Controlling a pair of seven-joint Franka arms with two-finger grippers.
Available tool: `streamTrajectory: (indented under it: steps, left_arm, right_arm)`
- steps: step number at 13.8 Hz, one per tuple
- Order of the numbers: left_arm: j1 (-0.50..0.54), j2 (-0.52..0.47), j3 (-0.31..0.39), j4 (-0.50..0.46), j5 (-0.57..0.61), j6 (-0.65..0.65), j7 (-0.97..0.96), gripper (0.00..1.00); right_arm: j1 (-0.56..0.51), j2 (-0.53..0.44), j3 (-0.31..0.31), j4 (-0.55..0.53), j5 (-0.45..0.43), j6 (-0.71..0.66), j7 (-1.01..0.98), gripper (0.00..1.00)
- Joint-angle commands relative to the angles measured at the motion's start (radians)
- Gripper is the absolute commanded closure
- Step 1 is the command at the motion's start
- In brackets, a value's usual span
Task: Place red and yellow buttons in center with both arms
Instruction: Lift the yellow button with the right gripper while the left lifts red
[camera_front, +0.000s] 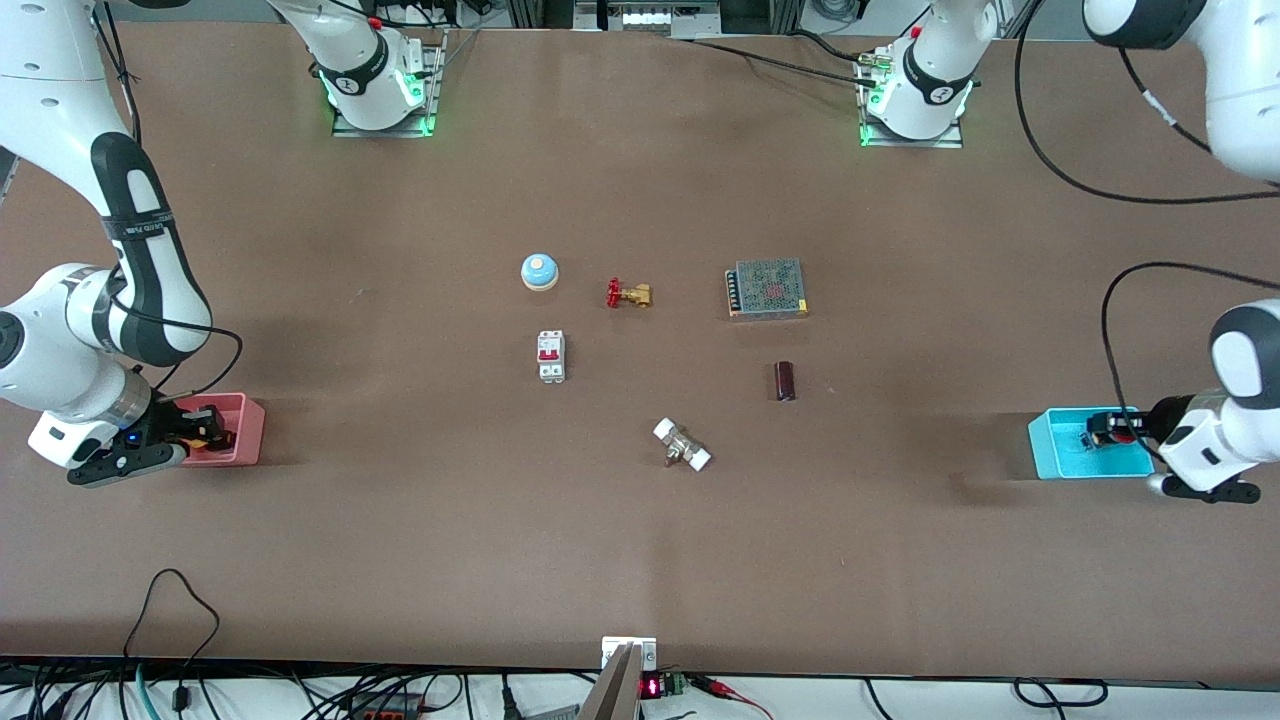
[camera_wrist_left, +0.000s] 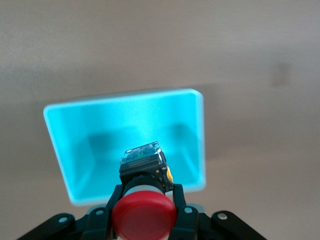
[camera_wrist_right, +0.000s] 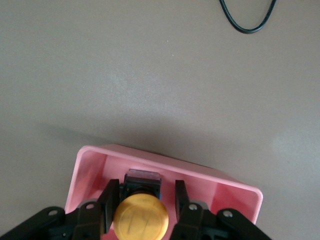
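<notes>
L gripper (camera_wrist_left: 145, 212) is pinched tight on the red button (camera_wrist_left: 144, 215), above the cyan bin (camera_wrist_left: 60, 150) at the left arm's end. R gripper (camera_wrist_right: 142, 207) sits in the pink bin (camera_wrist_right: 87, 165) at the right arm's end, fingers (camera_wrist_right: 107, 200) straddling the yellow button (camera_wrist_right: 140, 217) w/ slight gaps, not yet clamped.

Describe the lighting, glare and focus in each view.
Front view: even overhead light, soft shadows beside the pink bin and blue bin. Left wrist view: blue bin overexposed and glowing, tabletop blurred, red button in the left gripper fairly crisp. Right wrist view: pale sheen on the table, yellow button between the right gripper fingers slightly soft.
</notes>
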Motion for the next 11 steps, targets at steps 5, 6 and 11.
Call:
streamTrajectory:
  steps: [5,6,11]
  left_arm:
    - [-0.006,-0.092,-0.208,-0.06,-0.027,-0.132,-0.081,0.81]
    - [-0.015,-0.09,-0.228,-0.079,-0.024,-0.11,-0.089,0.8]
    - [-0.084,-0.13,-0.233,-0.296,-0.022,0.115,-0.138,0.81]
  right_arm:
    - [-0.003,0.006,0.006,0.005,0.013,0.008,-0.04,0.82]
    - [-0.003,0.003,0.006,0.007,0.013,0.004,-0.042,0.85]
    - [-0.007,-0.153,0.007,0.014,0.012,-0.204,-0.149,0.85]
